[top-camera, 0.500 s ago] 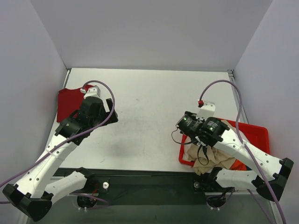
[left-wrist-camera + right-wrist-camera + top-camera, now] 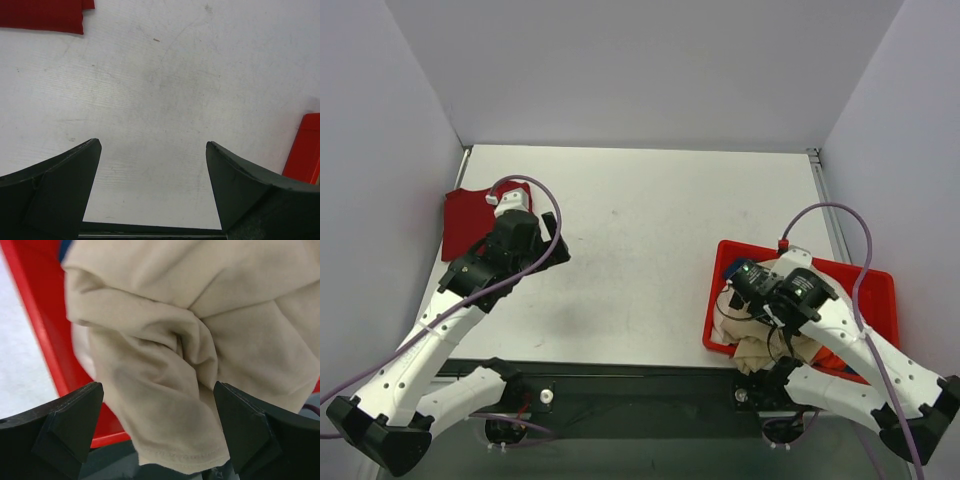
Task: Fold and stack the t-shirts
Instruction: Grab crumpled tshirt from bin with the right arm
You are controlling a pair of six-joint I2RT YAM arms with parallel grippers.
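A dark red t-shirt (image 2: 468, 216) (image 2: 45, 15) lies folded flat at the table's far left. My left gripper (image 2: 552, 252) (image 2: 152, 145) hovers open over bare table to the right of it, nothing between its fingers. A crumpled beige t-shirt (image 2: 767, 347) (image 2: 175, 350) fills the near-left corner of the red bin (image 2: 865, 290) and hangs over its front rim. My right gripper (image 2: 752, 305) (image 2: 157, 387) is open just above this beige cloth, one finger to either side of a fold. A sliver of blue cloth (image 2: 65, 247) shows under the beige one.
The red bin's wall (image 2: 40, 315) runs close to the left of my right gripper, and its corner (image 2: 306, 150) shows at the right edge of the left wrist view. The table's dark front edge (image 2: 150, 231) lies well to the near side of my left gripper.
My right arm has moved a little nearer and lower over the bin's near-left corner, above the beige t-shirt. My left arm has drawn back slightly. Both grippers stay open.
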